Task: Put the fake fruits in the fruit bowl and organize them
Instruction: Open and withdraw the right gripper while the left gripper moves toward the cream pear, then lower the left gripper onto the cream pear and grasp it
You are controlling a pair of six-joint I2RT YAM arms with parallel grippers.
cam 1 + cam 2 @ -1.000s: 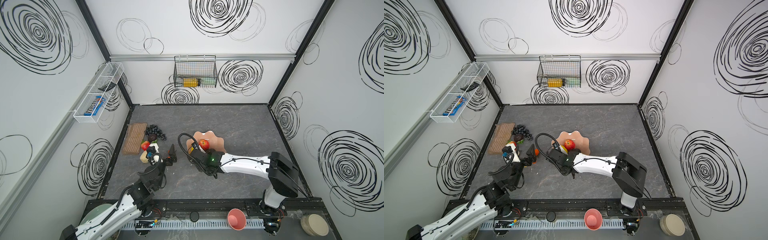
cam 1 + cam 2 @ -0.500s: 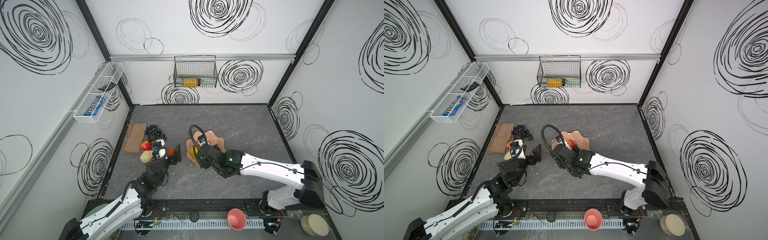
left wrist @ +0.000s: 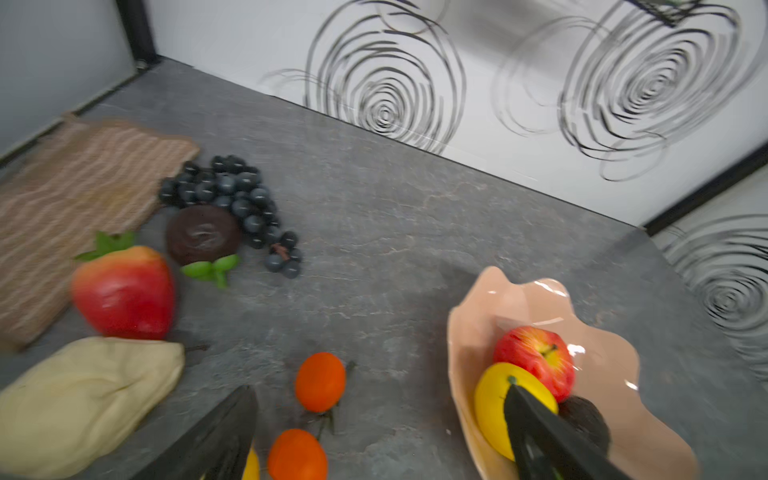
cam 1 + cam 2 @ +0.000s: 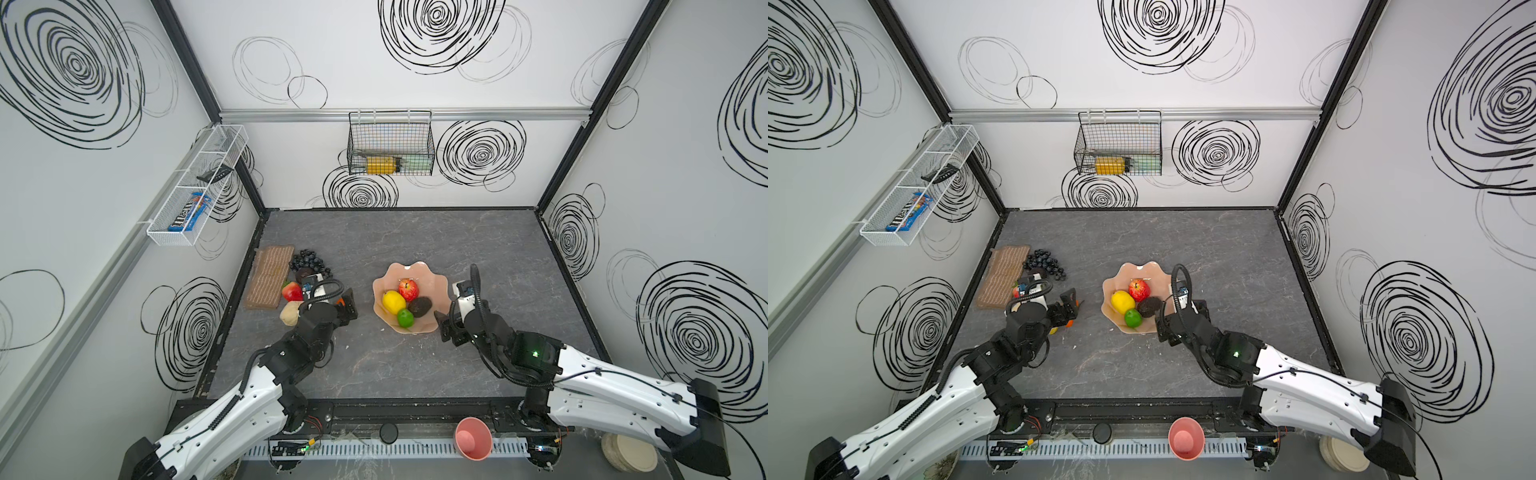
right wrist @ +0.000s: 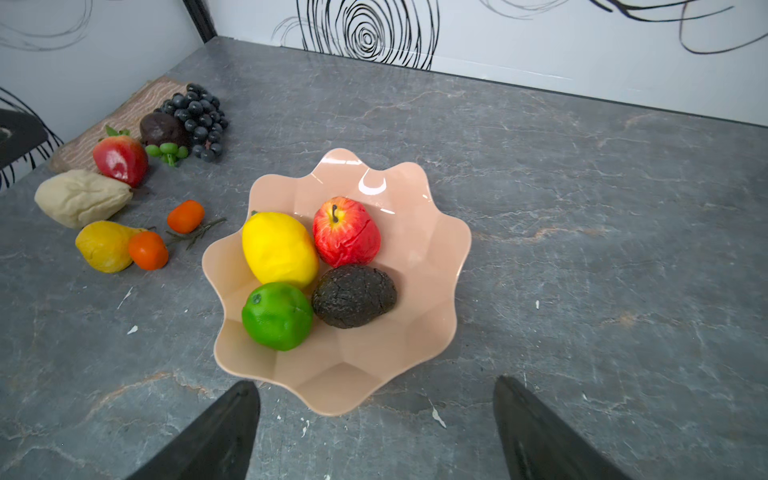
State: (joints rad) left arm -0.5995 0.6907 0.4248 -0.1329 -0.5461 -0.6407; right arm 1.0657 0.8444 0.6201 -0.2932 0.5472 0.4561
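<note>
The peach fruit bowl (image 5: 353,374) (image 4: 415,266) holds a yellow lemon (image 5: 279,249), a red apple (image 5: 345,232), a green lime (image 5: 277,316) and a dark avocado (image 5: 354,296). Left of it on the table lie a black grape bunch (image 5: 198,116), a strawberry (image 5: 120,160), a beige pear (image 5: 81,197), a second lemon (image 5: 104,246) and two small oranges (image 5: 185,216) (image 3: 320,381). My left gripper (image 3: 380,390) (image 4: 350,306) hangs open just over the oranges, holding nothing. Open and empty too, my right gripper (image 5: 376,381) (image 4: 1181,318) stands at the bowl's near right rim.
A brown woven mat (image 4: 268,276) lies by the left wall behind the loose fruit. A pink cup (image 4: 473,438) sits on the front rail, with stacked plates (image 4: 627,453) to its right. A wire basket (image 4: 390,143) hangs on the back wall, a white shelf (image 4: 195,187) on the left wall.
My right arm has drawn back from over the bowl's left side to its near right rim, and its jaws have opened wider. My left gripper has shifted slightly toward the oranges.
</note>
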